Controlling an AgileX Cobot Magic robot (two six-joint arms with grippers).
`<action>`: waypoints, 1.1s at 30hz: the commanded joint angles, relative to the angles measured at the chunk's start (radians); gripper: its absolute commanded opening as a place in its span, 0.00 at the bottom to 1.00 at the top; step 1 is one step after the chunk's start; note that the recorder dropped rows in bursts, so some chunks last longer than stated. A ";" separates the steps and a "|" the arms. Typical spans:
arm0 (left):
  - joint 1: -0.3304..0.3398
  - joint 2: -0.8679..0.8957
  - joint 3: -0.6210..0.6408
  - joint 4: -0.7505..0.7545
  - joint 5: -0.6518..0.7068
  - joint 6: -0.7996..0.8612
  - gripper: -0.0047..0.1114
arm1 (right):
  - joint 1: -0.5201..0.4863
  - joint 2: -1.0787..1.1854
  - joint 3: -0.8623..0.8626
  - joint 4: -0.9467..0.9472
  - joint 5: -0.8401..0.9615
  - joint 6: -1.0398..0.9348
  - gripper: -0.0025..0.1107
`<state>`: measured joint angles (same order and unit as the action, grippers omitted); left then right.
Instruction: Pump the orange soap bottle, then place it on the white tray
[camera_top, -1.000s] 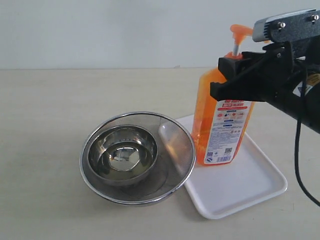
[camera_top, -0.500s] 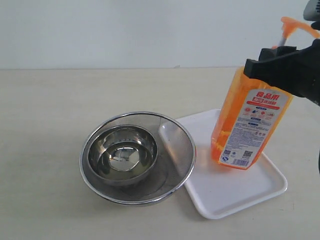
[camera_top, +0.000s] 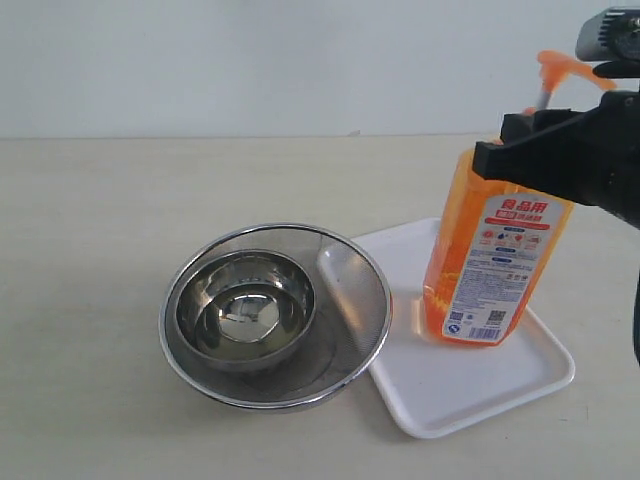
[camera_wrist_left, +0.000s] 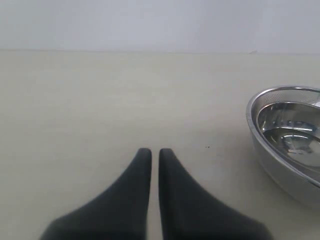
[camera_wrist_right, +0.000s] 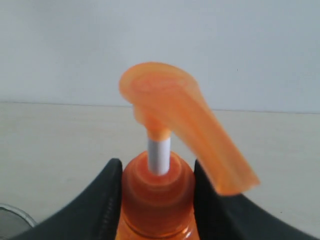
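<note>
1. Grip first: the right hand (camera_top: 503, 147) is clamped on the neck of the orange soap bottle (camera_top: 495, 260), one black finger on each side of the collar, just under the white stem (camera_wrist_right: 159, 155). Holding it that high leaves the pump nozzle (camera_wrist_right: 175, 115) free and the body hanging clear below.
2. The bottle leans, its top toward the table's right edge and its base over the far right part of the white tray (camera_top: 470, 385). The base is at or just above the tray floor; I cannot tell if a corner touches. By my judgement this is the setting-down step, and the bottle needs righting before release.
3. The label (camera_top: 505, 262) faces outward: a red band with white Chinese characters, too small to read surely, fine print beneath, then a QR code and a blue mark at the lower edge.
4. A mesh strainer (camera_top: 372, 300) with a steel bowl (camera_top: 245, 310) inside sits just beside the tray, its rim crossing the tray's far left corner.
5. The left hand (camera_wrist_left: 155, 152) is closed on nothing, low over bare table (camera_wrist_left: 75, 100), well apart from the bottle.
</note>
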<state>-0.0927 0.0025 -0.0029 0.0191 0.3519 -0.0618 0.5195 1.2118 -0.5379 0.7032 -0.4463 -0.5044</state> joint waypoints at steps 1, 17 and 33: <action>0.003 -0.003 0.003 -0.004 -0.007 0.003 0.08 | 0.001 -0.012 -0.013 -0.037 -0.047 0.063 0.48; 0.003 -0.003 0.003 -0.004 -0.009 0.003 0.08 | 0.001 -0.016 -0.013 -0.291 0.099 0.000 0.59; 0.003 -0.003 0.003 -0.004 -0.009 0.003 0.08 | 0.001 -0.014 0.157 -0.478 -0.173 0.027 0.59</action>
<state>-0.0927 0.0025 -0.0029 0.0191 0.3519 -0.0618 0.5195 1.2041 -0.3965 0.2743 -0.5752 -0.5068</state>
